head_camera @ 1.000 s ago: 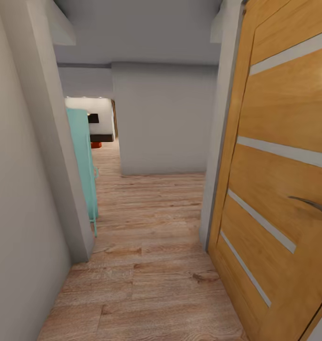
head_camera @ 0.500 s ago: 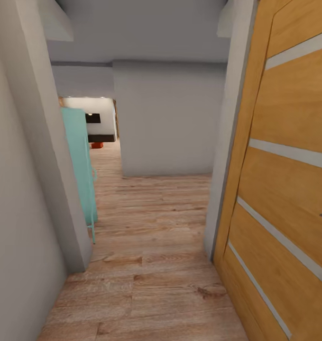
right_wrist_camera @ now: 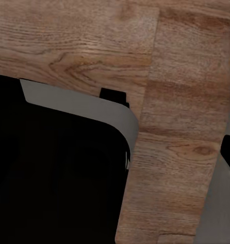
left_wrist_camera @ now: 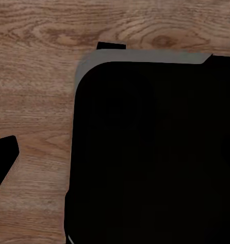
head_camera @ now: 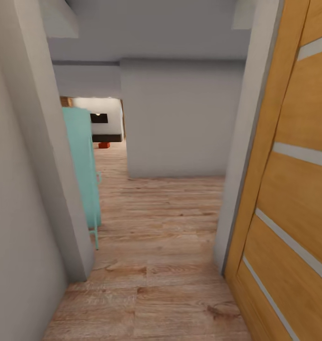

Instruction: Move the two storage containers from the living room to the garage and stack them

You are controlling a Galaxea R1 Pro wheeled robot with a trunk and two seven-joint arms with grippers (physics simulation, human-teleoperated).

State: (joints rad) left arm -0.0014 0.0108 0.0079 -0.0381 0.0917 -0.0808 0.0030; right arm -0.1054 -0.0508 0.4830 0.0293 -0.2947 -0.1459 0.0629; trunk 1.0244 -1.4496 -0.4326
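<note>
Below both my wrists, the cameras look straight down on my black, grey-edged base (left_wrist_camera: 155, 152) over wood planks (right_wrist_camera: 175, 127); I cannot tell how either gripper stands. Ahead, a hallway runs between a grey wall (head_camera: 18, 189) with a turquoise cabinet (head_camera: 85, 166) and an orange wooden door (head_camera: 293, 189). Far down it, one small orange-red storage container (head_camera: 104, 145) sits on the floor of the living room (head_camera: 104, 121); no writing is readable.

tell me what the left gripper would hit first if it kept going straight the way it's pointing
Probably the wood plank floor: the left wrist camera looks down at it beside the robot's black base. How far off it lies is unclear.
</note>
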